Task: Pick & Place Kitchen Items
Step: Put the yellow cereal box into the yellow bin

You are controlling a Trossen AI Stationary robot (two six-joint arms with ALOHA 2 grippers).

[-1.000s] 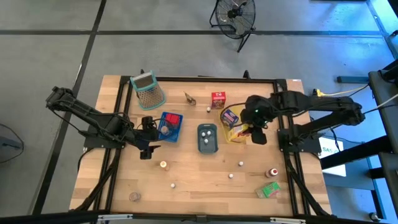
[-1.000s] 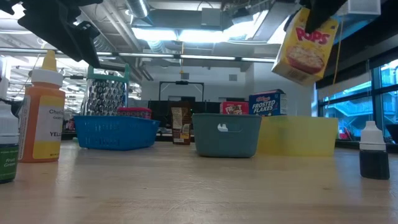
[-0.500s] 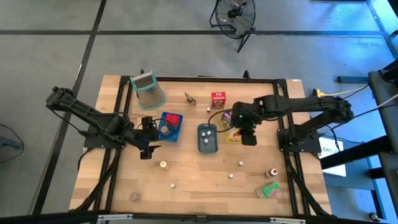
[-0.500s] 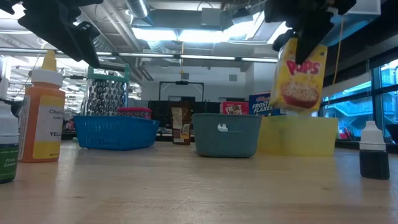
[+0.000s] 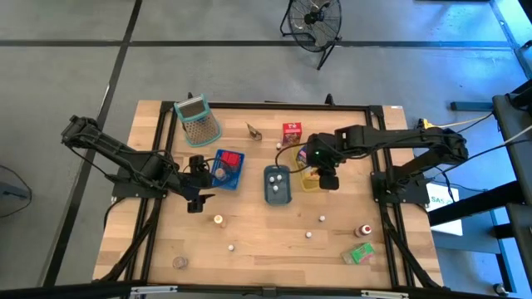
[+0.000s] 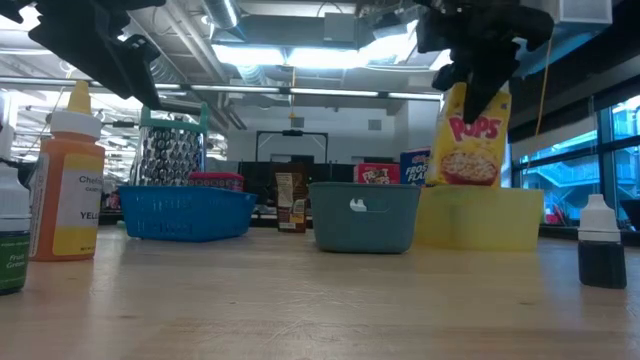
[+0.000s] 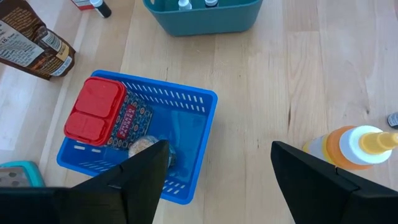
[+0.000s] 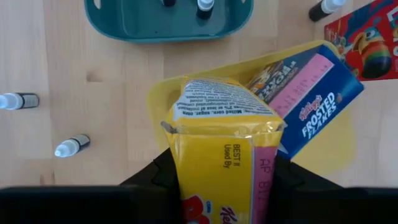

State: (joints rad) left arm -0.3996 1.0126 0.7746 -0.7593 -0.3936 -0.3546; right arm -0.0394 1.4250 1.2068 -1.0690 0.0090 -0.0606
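since a second ago the right pincer (image 5: 325,176) has slid toward the left of the overhead frame and come lower, and the yellow cereal box (image 6: 468,136) it carries has swung from a tilt to nearly straight up. now the box hangs over the yellow tray (image 6: 478,219), right of middle in the low frame. the pincer is clamped on the box, and in the right wrist frame its dark fingers (image 8: 292,180) press on both sides of it. a blue cereal box (image 8: 309,107) lies slanted in the yellow tray under it.

the left pincer (image 5: 198,195) has not moved. it waits at middle left of the overhead frame, just below the blue basket (image 5: 235,177), with its fingers (image 7: 144,179) apart and nothing between them. a red-topped pack (image 7: 94,112) lies in the blue basket.

a grey-blue tub (image 5: 277,185) sits in the middle of the bench (image 5: 258,245), between the basket and the yellow tray. a red box (image 5: 292,132) stands at upper middle. a green box (image 5: 359,253) and a small red-capped bottle (image 5: 363,230) sit at lower right. an orange bottle (image 6: 67,187) stands at the left of the low frame.
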